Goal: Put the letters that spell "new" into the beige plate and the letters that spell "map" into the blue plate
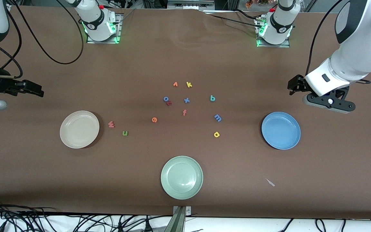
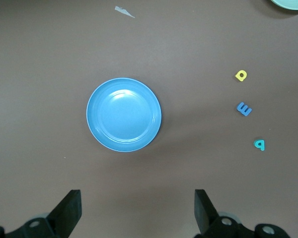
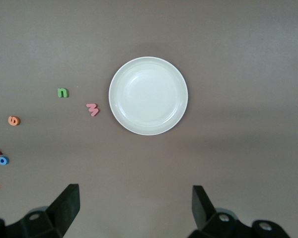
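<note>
Beige plate (image 1: 79, 129), blue plate (image 1: 281, 130): both bare.

The brown bench (image 1: 185, 58) carries three plates: the beige plate (image 1: 79, 129) toward the right arm's end, the blue plate (image 1: 280, 130) toward the left arm's end, and a green plate (image 1: 181, 177) nearest the camera. Between the beige and blue plates lie foam letters: w (image 1: 111, 124), n (image 1: 125, 133), e (image 1: 154, 120), f (image 1: 184, 112), m (image 1: 217, 118), a (image 1: 216, 134), p (image 1: 212, 98), x (image 1: 186, 100), o (image 1: 166, 99), v (image 1: 175, 84), k (image 1: 189, 84). A pale scrap (image 1: 270, 182) lies nearer the camera than the blue plate.
</note>
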Controlling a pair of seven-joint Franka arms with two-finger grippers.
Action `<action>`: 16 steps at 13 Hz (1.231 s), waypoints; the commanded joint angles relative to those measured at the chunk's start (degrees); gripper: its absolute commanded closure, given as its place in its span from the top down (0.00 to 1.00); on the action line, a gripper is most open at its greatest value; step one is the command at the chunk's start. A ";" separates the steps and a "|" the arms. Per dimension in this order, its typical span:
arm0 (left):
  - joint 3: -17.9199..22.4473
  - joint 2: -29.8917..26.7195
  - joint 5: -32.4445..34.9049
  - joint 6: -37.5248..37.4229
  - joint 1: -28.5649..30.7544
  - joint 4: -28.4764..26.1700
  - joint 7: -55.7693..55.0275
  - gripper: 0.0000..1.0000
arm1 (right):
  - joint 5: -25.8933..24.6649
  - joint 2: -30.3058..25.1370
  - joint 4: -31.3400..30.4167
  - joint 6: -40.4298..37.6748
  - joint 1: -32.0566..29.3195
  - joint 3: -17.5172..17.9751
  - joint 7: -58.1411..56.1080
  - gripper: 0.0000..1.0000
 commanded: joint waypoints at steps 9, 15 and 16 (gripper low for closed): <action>0.13 0.92 0.46 -1.13 -0.91 1.68 -0.72 1.00 | -0.22 11.25 4.41 4.31 9.33 0.61 8.42 1.00; -0.04 1.01 0.37 -1.13 -1.17 1.59 -4.03 1.00 | 2.06 14.07 0.22 13.88 11.18 0.52 15.72 1.00; -0.13 1.01 0.38 -1.13 -1.26 1.68 -5.45 1.00 | 2.06 14.07 -1.02 15.81 11.70 0.52 17.64 1.00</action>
